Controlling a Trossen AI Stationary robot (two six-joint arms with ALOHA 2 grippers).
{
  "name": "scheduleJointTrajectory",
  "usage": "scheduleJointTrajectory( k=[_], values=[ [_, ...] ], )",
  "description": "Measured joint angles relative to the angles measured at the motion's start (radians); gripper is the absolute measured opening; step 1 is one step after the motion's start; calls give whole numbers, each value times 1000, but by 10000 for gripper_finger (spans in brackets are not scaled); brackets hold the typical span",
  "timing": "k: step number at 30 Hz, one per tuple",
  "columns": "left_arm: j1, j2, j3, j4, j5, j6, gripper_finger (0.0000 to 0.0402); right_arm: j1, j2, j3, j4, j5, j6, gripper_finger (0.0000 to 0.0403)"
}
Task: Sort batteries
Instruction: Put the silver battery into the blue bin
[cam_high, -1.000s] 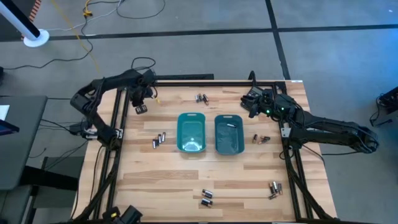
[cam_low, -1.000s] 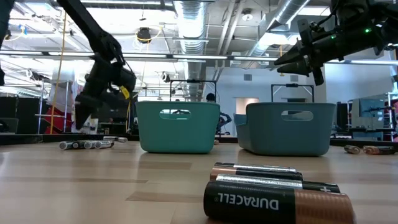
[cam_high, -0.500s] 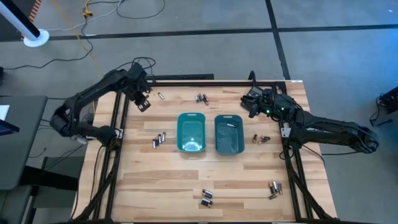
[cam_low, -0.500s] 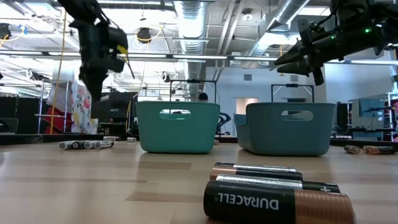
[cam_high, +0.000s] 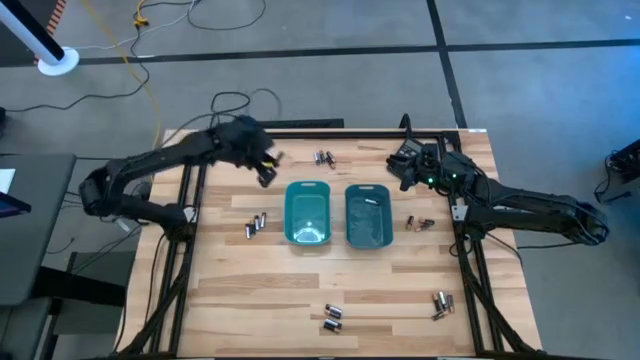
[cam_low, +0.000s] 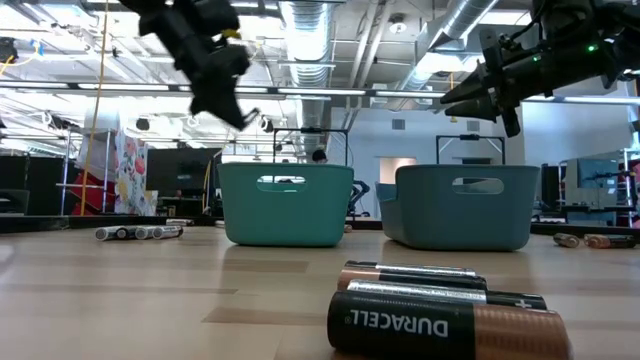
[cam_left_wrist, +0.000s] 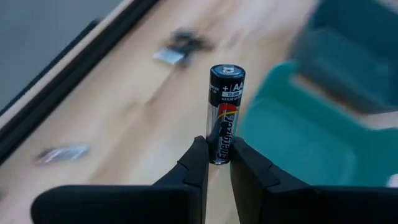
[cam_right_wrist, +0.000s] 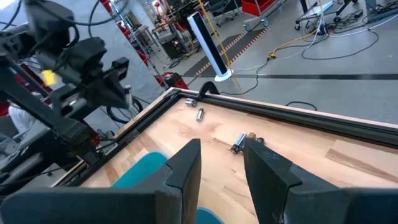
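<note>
A black AA battery (cam_left_wrist: 223, 115) with a silvery top cap and a red-orange mark is pinched upright in the left claw (cam_left_wrist: 217, 163), raised above the pale wooden worktop (cam_high: 300, 285) at about ten o'clock from the left teal tray (cam_high: 308, 212). The right claw (cam_right_wrist: 221, 163) is held part open, empty, above the worktop's two o'clock area. Ducts cross the ceiling.

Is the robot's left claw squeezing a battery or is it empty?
Squeezing one. The left gripper has its two fingers shut on a black battery that sticks out past them.
</note>
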Motion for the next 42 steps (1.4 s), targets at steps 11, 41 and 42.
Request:
scheduleJointTrajectory(
  k=[11, 41, 42],
  values=[
    [-192, 368, 362, 38, -56, 20, 38, -1, 0, 0, -57, 0, 0, 138],
    [-400, 1092, 993, -93, -22, 192, 38, -64, -1, 0, -71, 0, 1, 138],
    [-400, 1100, 993, -93, -22, 185, 38, -64, -1, 0, -71, 0, 0, 138]
  ],
)
